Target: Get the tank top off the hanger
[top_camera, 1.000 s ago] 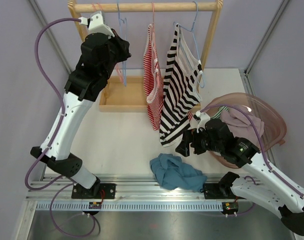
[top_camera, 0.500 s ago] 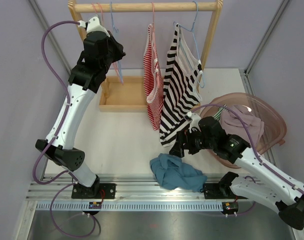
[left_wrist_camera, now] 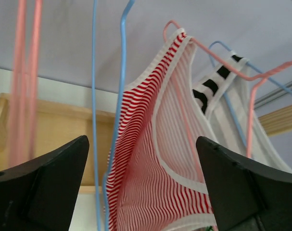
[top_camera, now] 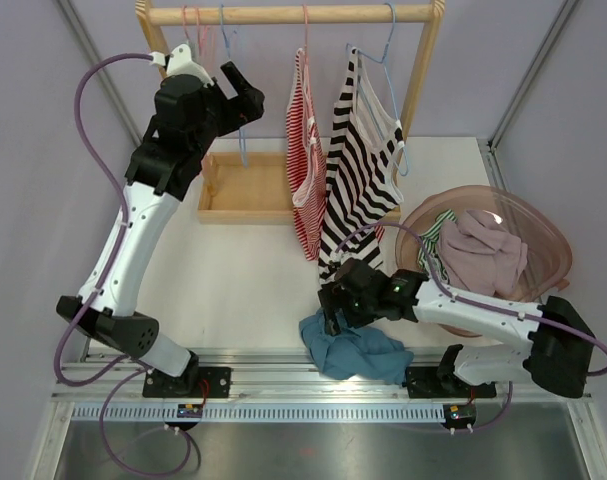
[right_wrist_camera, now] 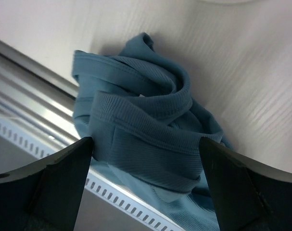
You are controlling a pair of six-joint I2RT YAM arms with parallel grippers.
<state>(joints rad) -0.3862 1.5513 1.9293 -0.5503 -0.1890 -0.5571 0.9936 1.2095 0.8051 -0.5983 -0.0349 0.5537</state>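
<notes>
Right gripper (top_camera: 331, 318) has swung down over the blue garment (top_camera: 355, 345) — jaws spread, holding nothing. Left gripper (top_camera: 241, 90) gapes too, red-striped tank top (left_wrist_camera: 150, 159) ahead between its 2 fingers (left_wrist_camera: 49, 183).

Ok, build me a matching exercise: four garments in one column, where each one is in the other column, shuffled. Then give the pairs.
Garments
1. red-striped tank top
2. black-and-white striped tank top
3. teal garment
4. pale pink garment

Places
A. crumpled on the table, at its near edge
B. inside the round pink basket
C. hanging on the blue hanger at the right end of the rail
D. hanging on the pink hanger

Pairs: 1-D, 2-C, 3-A, 4-B
</notes>
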